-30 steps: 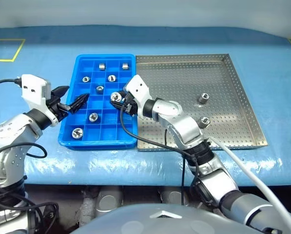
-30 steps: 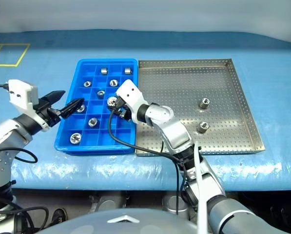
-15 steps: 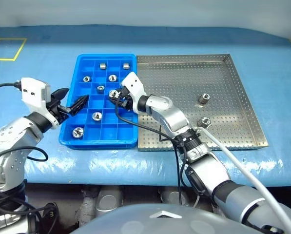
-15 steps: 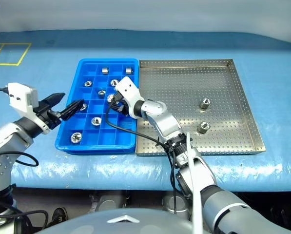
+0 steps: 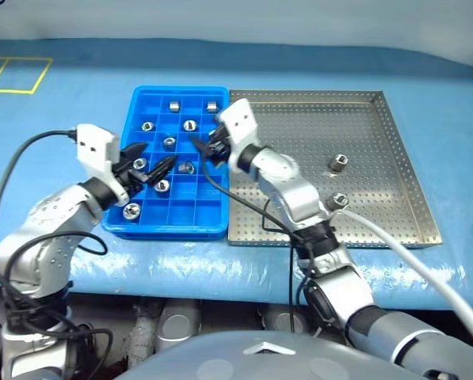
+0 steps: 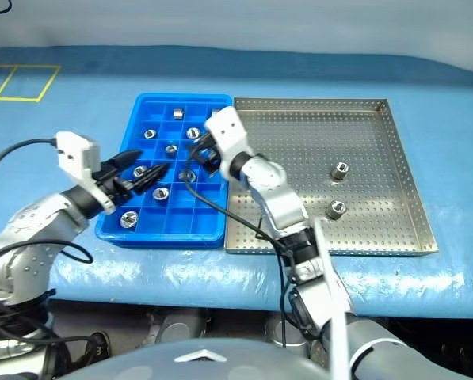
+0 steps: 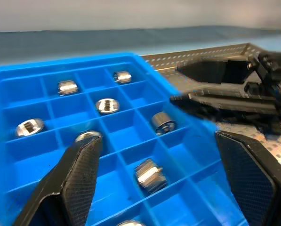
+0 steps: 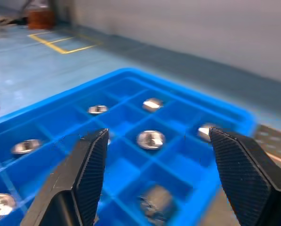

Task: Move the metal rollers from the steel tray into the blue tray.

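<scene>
Blue tray (image 5: 138, 226) sat on the table (image 5: 54, 103), its right edge touching the steel tray (image 5: 363, 229). Several metal rollers (image 5: 189, 125) lay in separate compartments of the blue tray, mostly its far and left parts. Two more rollers lay in the steel tray, well right of the blue tray: one (image 5: 339, 165) mid-depth, one (image 5: 337, 201) nearer the front rim. Left gripper (image 5: 151, 163) hung over the blue tray's left half, right gripper (image 5: 205, 147) over its right edge.
</scene>
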`<state>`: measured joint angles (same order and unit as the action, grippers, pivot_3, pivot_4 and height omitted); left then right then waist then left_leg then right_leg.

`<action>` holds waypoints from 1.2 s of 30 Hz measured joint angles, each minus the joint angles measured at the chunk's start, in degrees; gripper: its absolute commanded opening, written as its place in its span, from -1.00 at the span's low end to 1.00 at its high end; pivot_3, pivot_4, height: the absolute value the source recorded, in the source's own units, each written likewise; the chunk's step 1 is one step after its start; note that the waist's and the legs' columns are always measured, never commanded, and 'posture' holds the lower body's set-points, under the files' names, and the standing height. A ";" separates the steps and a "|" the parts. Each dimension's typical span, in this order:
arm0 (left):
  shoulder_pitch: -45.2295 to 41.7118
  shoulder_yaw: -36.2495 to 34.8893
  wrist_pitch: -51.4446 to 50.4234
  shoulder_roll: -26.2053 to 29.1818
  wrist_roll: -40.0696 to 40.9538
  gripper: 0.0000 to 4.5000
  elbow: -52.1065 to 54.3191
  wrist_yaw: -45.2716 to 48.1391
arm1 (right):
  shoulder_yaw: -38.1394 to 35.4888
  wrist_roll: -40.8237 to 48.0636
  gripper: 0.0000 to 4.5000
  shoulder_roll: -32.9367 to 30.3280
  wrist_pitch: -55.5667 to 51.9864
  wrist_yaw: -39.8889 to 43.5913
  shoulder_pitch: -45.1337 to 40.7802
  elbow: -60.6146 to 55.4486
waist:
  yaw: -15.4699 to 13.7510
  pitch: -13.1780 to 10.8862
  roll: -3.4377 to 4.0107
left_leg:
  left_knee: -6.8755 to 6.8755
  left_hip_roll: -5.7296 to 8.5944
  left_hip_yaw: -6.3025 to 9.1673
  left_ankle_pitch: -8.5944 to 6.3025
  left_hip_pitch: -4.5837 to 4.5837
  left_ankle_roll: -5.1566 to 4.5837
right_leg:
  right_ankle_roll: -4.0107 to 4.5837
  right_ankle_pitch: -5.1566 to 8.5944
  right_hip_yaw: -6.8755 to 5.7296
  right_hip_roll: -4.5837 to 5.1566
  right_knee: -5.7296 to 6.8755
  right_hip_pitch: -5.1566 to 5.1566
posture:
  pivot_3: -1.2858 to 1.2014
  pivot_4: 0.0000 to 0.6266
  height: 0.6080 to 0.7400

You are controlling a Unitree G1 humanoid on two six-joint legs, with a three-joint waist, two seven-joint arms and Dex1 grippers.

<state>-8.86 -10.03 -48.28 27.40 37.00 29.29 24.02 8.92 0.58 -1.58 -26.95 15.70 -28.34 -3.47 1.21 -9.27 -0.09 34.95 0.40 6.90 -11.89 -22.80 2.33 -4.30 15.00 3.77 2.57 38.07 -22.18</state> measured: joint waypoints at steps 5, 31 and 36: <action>-4.79 8.28 1.05 -3.97 -0.93 0.86 -2.02 1.00 | -6.42 -6.82 0.60 -3.80 -11.58 -9.95 11.76 -15.16 | 1.55 0.05 0.10 | 0.01 -0.04 -0.18 0.00 0.00 0.00 | 0.00 0.00 0.12 -0.02 -0.01 -0.06 | -0.05 -0.52 1.00; -7.63 12.99 3.30 -5.30 -3.10 0.86 -7.75 3.37 | -21.54 1.98 0.60 -3.90 -3.20 -15.13 3.74 11.54 | 6.31 0.03 0.15 | 0.13 -0.07 -0.26 -0.03 0.18 -0.09 | -0.04 -0.01 0.25 -0.10 0.09 0.11 | -0.04 -0.52 1.00; -7.18 12.58 3.28 -5.19 -3.10 0.86 -6.92 2.68 | -21.66 2.16 0.34 -4.65 -2.01 -15.67 2.69 16.53 | 5.79 0.03 0.15 | 0.11 -0.06 -0.26 -0.03 0.16 -0.09 | -0.04 -0.01 0.25 -0.10 0.05 0.11 | -0.03 -0.52 1.00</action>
<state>-16.03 2.56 -45.00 22.21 33.90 22.37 26.70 -12.74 2.74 -6.23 -28.97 0.02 -25.64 13.06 6.99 -9.24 0.06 35.06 0.34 6.65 -11.92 -22.64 2.24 -4.33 14.99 4.02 2.47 38.12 -22.07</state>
